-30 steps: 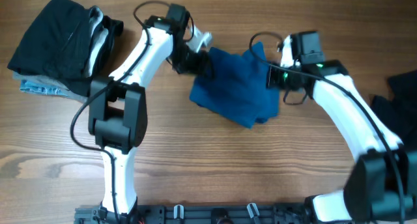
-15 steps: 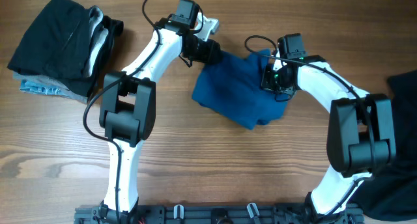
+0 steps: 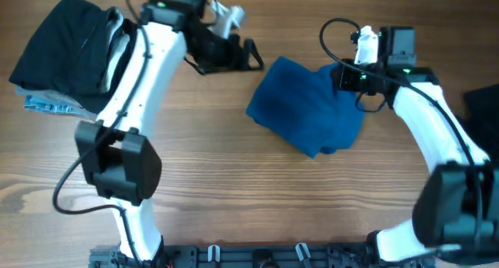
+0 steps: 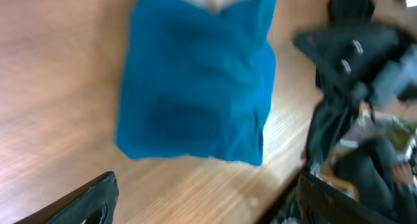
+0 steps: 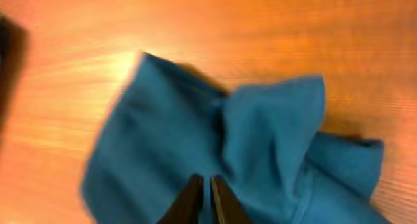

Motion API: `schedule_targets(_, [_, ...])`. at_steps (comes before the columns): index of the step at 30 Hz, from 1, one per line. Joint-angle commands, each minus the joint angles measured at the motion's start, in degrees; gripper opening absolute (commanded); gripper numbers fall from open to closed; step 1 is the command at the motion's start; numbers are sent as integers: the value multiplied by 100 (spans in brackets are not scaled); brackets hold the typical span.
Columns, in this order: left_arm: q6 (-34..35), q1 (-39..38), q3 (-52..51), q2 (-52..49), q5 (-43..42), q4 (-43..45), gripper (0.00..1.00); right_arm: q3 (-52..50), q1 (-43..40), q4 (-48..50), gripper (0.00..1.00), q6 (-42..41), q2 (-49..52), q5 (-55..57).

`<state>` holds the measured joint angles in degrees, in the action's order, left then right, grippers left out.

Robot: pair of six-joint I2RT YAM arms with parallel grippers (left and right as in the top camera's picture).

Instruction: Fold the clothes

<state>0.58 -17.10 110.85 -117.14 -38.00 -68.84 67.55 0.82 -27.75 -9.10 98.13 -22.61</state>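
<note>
The royal-blue shirt (image 3: 308,112) lies folded in a rough bundle at the table's middle; it also shows in the left wrist view (image 4: 195,87) and the right wrist view (image 5: 260,139). My left gripper (image 3: 255,55) is wide open and empty, just left of the shirt and clear of it; its fingers frame the shirt in the left wrist view (image 4: 208,208). My right gripper (image 3: 344,77) sits at the shirt's upper right edge. Its fingers (image 5: 203,185) are pressed together on the blue fabric.
A stack of folded clothes stands at the back left: a black piece (image 3: 66,46) on top, white-grey (image 3: 118,46) under it, and a pale-blue patterned piece (image 3: 43,104) at the bottom. Another black garment (image 3: 483,104) lies at the right edge.
My left gripper has let go of the shirt, opened and moved up. The shirt has slid to the right together with my right gripper.
</note>
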Motion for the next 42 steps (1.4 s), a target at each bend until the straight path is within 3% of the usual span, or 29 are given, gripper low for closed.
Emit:
schedule_targets(1, [116,-461,-813,-153,-136,50,88,-72,7,28,4,-496,1034,291])
schedule_targets(5, [1172,-890,-2006,-153,-212,881,100,-72,11,7,5,-501,1628,271])
schedule_targets(7, [1891,-1040,-2511,-153,-638,1711,100,-70,11,-2,5,-509,1646,269])
schedule_targets(12, [4990,-1574,-3748,-181,-439,4509,100,-70,11,-35,5,-654,1641,267])
schedule_targets(15, [6017,-1670,-3989,-186,289,5042,100,-70,11,-151,5,-656,1641,197])
schedule_targets(16, [6026,-1631,-3991,-186,553,5042,97,-70,11,-216,5,-651,1639,155])
schedule_targets(17, [6037,-1532,-3991,-186,909,5045,80,-70,11,-297,5,-651,1613,105])
schedule_targets(18, [6026,-1403,-3991,-186,1200,5034,50,-70,11,-369,5,-647,1556,28])
schedule_targets(19, [5943,-1233,-3991,-186,1482,4999,34,-70,11,-481,5,-627,1425,-57])
schedule_targets(20, [5482,-955,-3991,-186,1692,5027,28,-70,11,-634,5,-586,1165,-61])
schedule_targets(21, [4977,-704,-3985,-184,1685,5058,28,-70,11,-715,5,-590,986,-61])
schedule_targets(22, [4627,-542,-3974,-181,1650,5062,36,-70,11,-756,5,-588,817,-61])
schedule_targets(23, [4210,-365,-3958,-179,1419,5106,58,-70,13,-767,5,-595,686,-70])
schedule_targets(25, [3862,-210,-3958,-179,584,5147,90,-70,13,-767,6,-590,575,-461])
schedule_targets(27, [3862,-256,-3958,-179,55,5145,99,-72,37,-789,6,-586,597,-595])
schedule_targets(30, [3864,-551,-3960,-186,7,5224,100,-72,254,-636,6,-466,673,-459])
schedule_targets(34, [3930,-1069,-3960,-396,332,5480,100,-164,485,-686,5,-1438,1134,1045])
schedule_targets(37, [5058,-1156,-3960,-1080,162,6050,100,-168,485,-769,4,-1532,1681,1014])
schedule_targets(39, [5202,-1167,-3958,-1366,-260,6800,90,-168,485,-802,4,-1532,1840,968])
schedule_targets(42, [5239,-1381,-3958,-1392,-118,7215,62,-168,485,-811,4,-1532,1858,955])
